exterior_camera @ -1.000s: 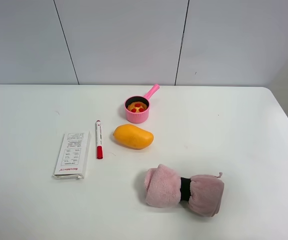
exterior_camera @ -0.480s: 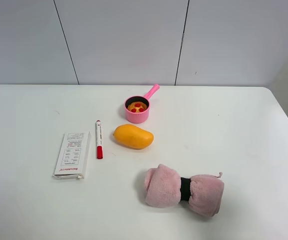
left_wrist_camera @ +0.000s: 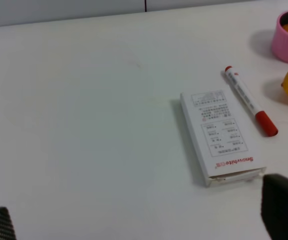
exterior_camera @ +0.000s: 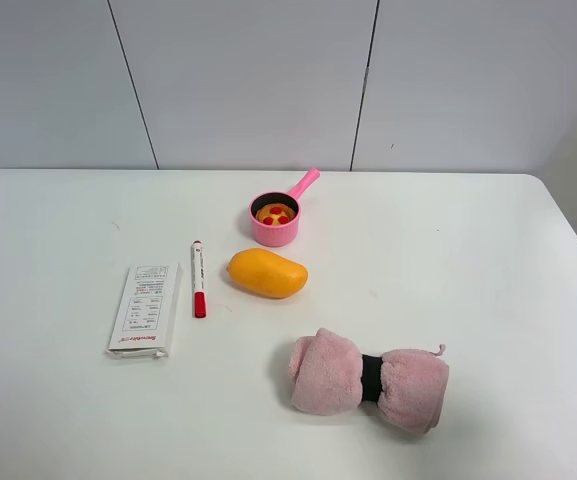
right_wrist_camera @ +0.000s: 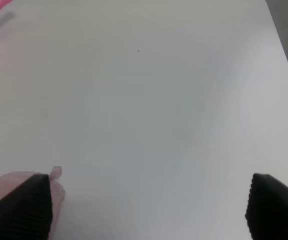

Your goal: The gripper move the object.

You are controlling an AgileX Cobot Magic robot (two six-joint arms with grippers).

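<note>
Nothing of the task looks begun. Neither arm shows in the high view; both sit back at the near edge of the bench (exterior_camera: 488, 250), seen only through their wrist cameras. The left end effector (left_wrist_camera: 134, 225) has its fingers spread wide, one fingertip at each lower corner of its view, with nothing between them. The right end effector (right_wrist_camera: 148, 205) is likewise spread and empty, hanging over bare bench beside the pink towel roll (exterior_camera: 368, 381).

Further out lie the paper box (exterior_camera: 145, 309) and the red pen (exterior_camera: 197, 278), side by side but apart, then the mango (exterior_camera: 267, 272).

Farthest back, the tart (exterior_camera: 276, 213) sits inside the pink pan (exterior_camera: 278, 232), untouched. The pan's rim surrounds it, so a grasp will likely have to come from straight above.

All of it is left: an arm must reach the pan, pinch the tart, lift it clear and set it down elsewhere.
</note>
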